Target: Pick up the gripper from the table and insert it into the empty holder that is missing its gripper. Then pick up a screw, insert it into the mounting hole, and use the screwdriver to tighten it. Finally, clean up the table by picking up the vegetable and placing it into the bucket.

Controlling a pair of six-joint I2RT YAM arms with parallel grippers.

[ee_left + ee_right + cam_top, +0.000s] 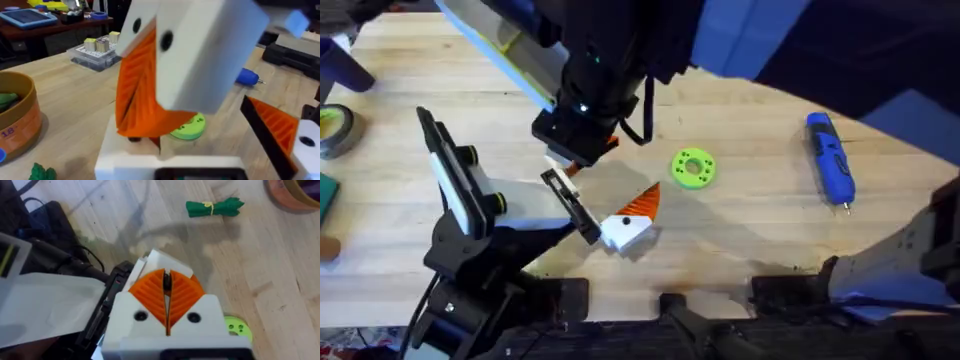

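wooden plank table [740, 230], screwdriver [830, 158] – seemingly glossy plastic

Even, soft light from above falls on the table [740, 240], where broad, soft-edged shadows lie under the arms. In the overhead view, the raised arm looms dark and blurred. In the left wrist view, the near white and orange fingers [145, 95] are blurred.

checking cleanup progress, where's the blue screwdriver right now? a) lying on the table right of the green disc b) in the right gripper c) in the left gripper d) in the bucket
a: the screwdriver lies flat on the table, right of the green disc, untouched.
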